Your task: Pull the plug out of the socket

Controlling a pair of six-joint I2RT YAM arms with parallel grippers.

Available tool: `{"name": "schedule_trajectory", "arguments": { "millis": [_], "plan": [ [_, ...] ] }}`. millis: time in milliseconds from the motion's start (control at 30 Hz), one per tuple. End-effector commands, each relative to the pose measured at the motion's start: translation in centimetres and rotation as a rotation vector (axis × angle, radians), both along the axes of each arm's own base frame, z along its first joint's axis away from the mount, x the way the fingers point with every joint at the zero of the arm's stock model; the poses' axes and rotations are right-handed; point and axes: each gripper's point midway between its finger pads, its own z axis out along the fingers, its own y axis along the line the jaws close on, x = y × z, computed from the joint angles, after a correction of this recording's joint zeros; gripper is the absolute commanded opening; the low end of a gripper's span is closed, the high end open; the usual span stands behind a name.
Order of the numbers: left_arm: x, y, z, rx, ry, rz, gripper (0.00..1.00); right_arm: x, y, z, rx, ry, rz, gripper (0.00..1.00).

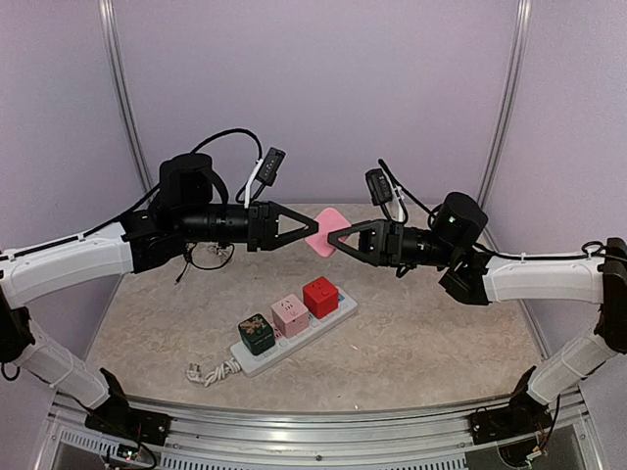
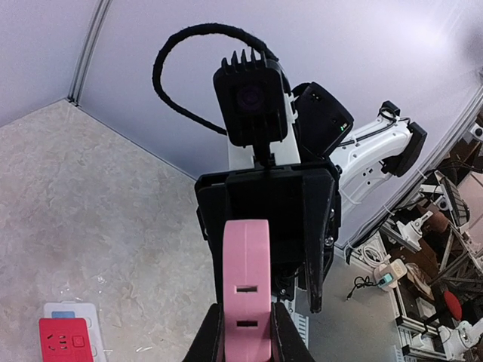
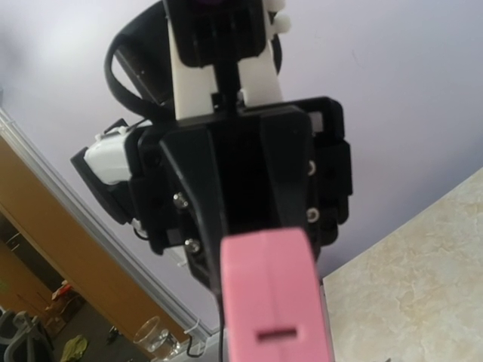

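A flat pink plug adapter hangs in the air between my two grippers, well above the table. My left gripper is shut on it; in the left wrist view both fingers press the sides of the pink plug. My right gripper faces it from the other side; one of its fingers stands apart from the plug's side. In the right wrist view the plug hides my own fingers. The white socket strip lies on the table below.
A dark green cube, a pink cube and a red cube sit plugged in the strip. Its white cord curls at the near left end. The red cube and strip end show in the left wrist view.
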Motion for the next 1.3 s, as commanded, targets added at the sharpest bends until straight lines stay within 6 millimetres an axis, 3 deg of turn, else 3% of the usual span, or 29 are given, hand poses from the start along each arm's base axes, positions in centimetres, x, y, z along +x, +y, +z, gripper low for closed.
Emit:
{"name": "schedule_trajectory", "arguments": {
  "millis": [0,333,600,833,1067,1267],
  "plan": [
    [2.6,0.3,-6.0,0.162,0.103,0.101,0.0,-3.8,-0.8,5.1,0.138,-0.161,0.113,0.41],
    [3.4,0.8,-6.9,0.198,0.101,0.144,0.0,-4.1,-0.9,5.7,0.155,-0.162,0.126,0.4],
    [4.1,2.9,-3.9,0.101,0.054,0.207,0.0,-4.2,-1.2,5.2,0.172,-0.133,0.133,0.4],
    [3.8,2.5,-3.9,0.077,0.07,0.194,0.0,-3.9,-0.8,4.6,0.181,-0.104,0.148,0.39],
    [3.3,-0.1,-5.6,0.112,0.101,0.132,0.0,-3.7,-0.5,5.2,0.211,-0.099,0.167,0.39],
    [3.5,-0.2,-5.8,0.11,0.107,0.134,0.0,-3.6,-0.4,4.7,0.206,-0.086,0.17,0.39]
  ]
}}
